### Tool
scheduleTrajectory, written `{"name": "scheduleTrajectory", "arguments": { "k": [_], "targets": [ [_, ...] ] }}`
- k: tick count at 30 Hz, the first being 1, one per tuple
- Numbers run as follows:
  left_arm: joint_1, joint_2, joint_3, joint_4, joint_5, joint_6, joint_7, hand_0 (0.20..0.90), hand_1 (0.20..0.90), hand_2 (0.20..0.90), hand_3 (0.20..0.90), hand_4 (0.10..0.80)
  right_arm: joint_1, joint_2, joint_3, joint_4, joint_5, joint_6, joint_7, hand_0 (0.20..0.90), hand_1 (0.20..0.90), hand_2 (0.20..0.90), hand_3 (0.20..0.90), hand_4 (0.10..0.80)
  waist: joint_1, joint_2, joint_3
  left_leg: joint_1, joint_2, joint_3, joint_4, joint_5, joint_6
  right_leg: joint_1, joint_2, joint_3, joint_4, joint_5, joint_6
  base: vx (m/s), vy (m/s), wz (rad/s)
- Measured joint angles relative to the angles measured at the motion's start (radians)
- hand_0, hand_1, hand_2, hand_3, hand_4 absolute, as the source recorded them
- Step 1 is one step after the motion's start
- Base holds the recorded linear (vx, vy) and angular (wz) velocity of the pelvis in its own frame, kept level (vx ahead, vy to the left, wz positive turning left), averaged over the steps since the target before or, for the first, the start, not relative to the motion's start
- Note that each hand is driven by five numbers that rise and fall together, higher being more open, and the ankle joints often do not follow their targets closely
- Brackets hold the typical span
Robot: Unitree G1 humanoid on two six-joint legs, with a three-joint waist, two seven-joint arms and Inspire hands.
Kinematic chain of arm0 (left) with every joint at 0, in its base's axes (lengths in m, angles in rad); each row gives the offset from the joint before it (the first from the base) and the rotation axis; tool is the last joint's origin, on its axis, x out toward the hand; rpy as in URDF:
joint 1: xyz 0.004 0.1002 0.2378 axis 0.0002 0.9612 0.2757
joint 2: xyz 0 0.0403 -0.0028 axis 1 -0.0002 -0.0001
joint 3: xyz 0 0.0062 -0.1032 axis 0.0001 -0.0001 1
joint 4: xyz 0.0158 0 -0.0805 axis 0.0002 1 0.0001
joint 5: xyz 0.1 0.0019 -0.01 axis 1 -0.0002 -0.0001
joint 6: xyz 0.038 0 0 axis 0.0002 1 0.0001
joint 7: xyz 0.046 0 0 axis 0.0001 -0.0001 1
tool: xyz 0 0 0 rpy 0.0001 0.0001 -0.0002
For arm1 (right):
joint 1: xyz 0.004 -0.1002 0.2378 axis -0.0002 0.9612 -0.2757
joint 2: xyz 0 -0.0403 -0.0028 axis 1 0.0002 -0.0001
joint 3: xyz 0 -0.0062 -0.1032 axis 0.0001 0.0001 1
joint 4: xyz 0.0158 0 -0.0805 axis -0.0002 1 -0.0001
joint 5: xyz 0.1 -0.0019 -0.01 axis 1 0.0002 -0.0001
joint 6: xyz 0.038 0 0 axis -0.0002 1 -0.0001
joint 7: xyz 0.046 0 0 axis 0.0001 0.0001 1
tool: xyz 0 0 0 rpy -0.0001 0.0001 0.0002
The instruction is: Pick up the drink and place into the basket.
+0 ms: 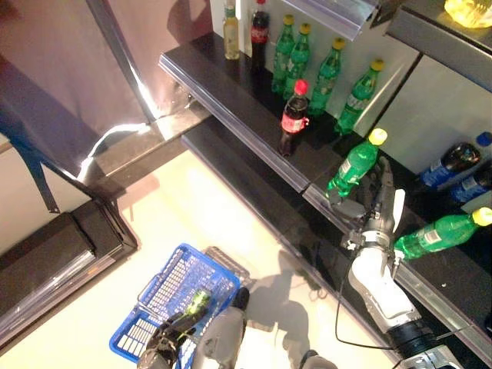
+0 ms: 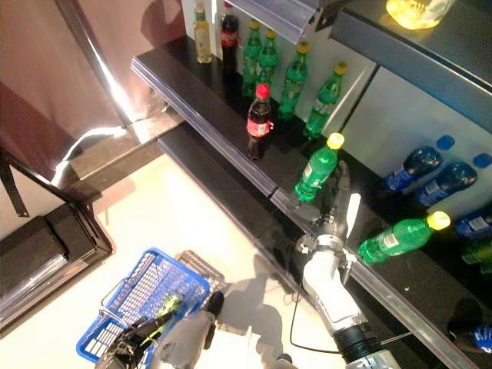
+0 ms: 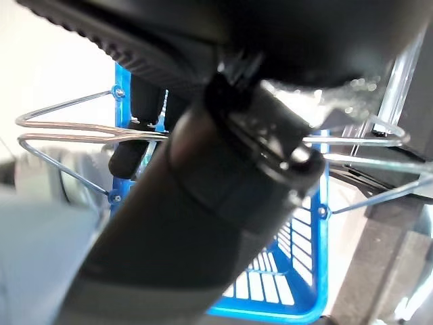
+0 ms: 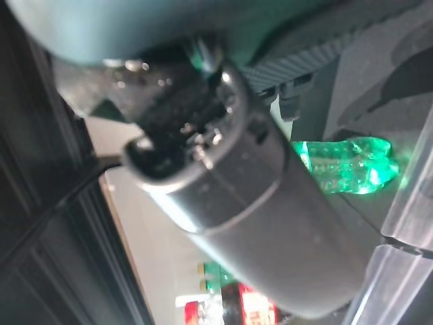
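Counts from the head views:
- green plastic bottles with yellow caps: 6, namely 4 in the back row [image 1: 328, 77], 1 tilted at the shelf edge [image 1: 352, 167], 1 on its side [image 1: 442, 234]
- dark cola bottles with red labels: 2, front [image 1: 294, 117] and back [image 1: 260, 27]
- pale yellow bottle [image 1: 231, 32]: 1
- blue-labelled dark bottles [image 2: 416, 166]: at least 2; more partly cut off
- blue plastic wire-handled basket [image 1: 157, 296]: 1

My right hand [image 1: 377, 206] covering the base of the green bottle [image 1: 354, 165] so my grip can't be read, my left hand [image 1: 163, 347] cut off at the bottom edge, its fingers blurred around the basket [image 1: 181, 286] handles.
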Motion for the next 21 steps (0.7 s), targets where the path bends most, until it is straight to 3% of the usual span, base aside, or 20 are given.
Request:
{"name": "scheduleTrajectory", "arguments": {
  "k": [6, 12, 21],
  "targets": [
    [0.001, 0.009, -0.008, -0.015, -0.001, 0.019, -0.001, 0.300, 0.300, 0.300, 0.200, 0.100, -0.096, 0.067, -0.001, 0.064, 0.010, 0.003, -0.093, 0.900, 0.900, 0.900, 0.900, 0.800, 0.010, 0.000, 0.007, -0.030, 0.020, -0.003, 0.001, 0.008, -0.013, -0.037, 0.016, 0.001, 0.003, -0.012, -0.002, -0.077, -0.047, 0.03],
    [-0.034, 0.047, -0.008, -0.024, -0.014, 0.030, -0.002, 0.300, 0.300, 0.300, 0.200, 0.100, -0.257, 0.071, -0.007, 0.150, 0.084, 0.000, -0.156, 0.900, 0.900, 0.900, 0.900, 0.800, 0.059, -0.013, 0.051, -0.077, 0.066, -0.010, -0.017, 0.028, -0.041, -0.090, 0.061, 0.002, 0.000, -0.008, -0.005, -0.080, -0.094, 0.04],
    [-0.068, 0.097, -0.006, -0.045, -0.029, 0.025, -0.002, 0.300, 0.300, 0.300, 0.200, 0.100, -0.426, 0.084, -0.004, 0.207, 0.175, -0.010, -0.188, 0.900, 0.900, 0.900, 0.900, 0.800, 0.098, -0.061, 0.089, -0.136, 0.076, -0.027, 0.021, 0.027, -0.050, -0.119, 0.091, -0.002, -0.016, -0.007, 0.006, -0.027, -0.076, 0.01]
  ]
}}
